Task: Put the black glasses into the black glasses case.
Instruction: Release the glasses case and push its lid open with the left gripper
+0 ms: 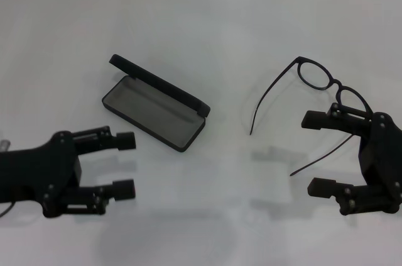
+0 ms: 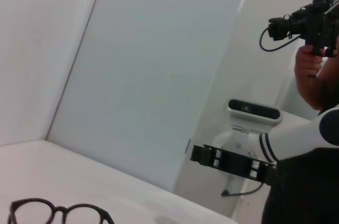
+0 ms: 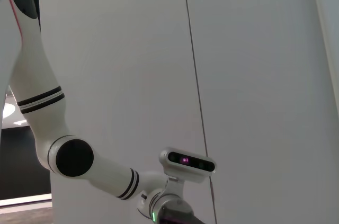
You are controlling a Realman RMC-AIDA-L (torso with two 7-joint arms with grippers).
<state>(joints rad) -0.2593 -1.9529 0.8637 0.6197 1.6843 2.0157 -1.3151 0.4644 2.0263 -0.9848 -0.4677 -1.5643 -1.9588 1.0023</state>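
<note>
Two wide-open pincers flank the worktop (image 1: 207,21): right pincer (image 1: 317,153) sits nearest the black glasses (image 1: 314,83), just ahead; left pincer (image 1: 125,165) near the open black glasses case (image 1: 154,105).

We saw two matte black end effectors, the left end effector (image 1: 129,165) and the right end effector (image 1: 317,153), each built of blocky linkage bars with small screws at the pivots and two stubby, square-tipped fingers (image 1: 124,141). The left arm (image 3: 79,155) was glossy white, with a dark round joint cap and paired black bands near it. A white-and-black camera module (image 3: 188,163) sat beside its wrist. The right arm (image 2: 296,139) showed the same white shell and black bands.
</note>
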